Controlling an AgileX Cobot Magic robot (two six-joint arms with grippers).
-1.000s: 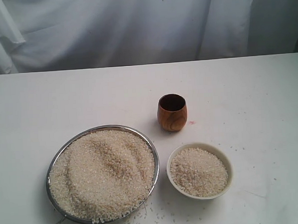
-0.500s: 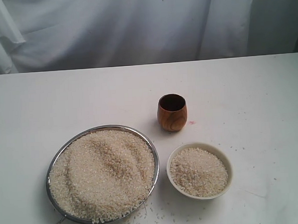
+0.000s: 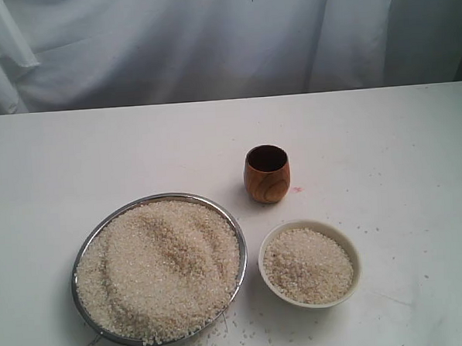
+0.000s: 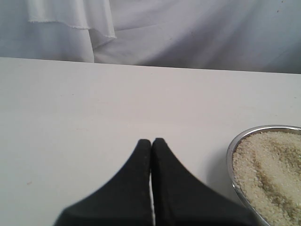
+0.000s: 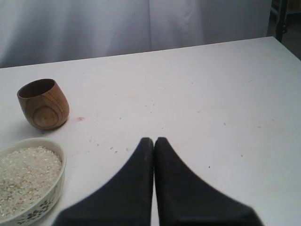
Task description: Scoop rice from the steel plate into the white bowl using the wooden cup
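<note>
You held both arms back from the dishes: the left end effector [image 4: 151, 141] and the right end effector [image 5: 154, 140] were each pressed together, pinching nothing. The wooden cup [image 3: 267, 173] stood upright toward the middle of the table [image 3: 99, 164], untouched, probably left free for grasping. Near the front edge, the steel plate [image 3: 164, 197] was heaped with rice [image 3: 160, 266]. The white bowl [image 3: 357, 263] just beside it was nearly full of grains.
</note>
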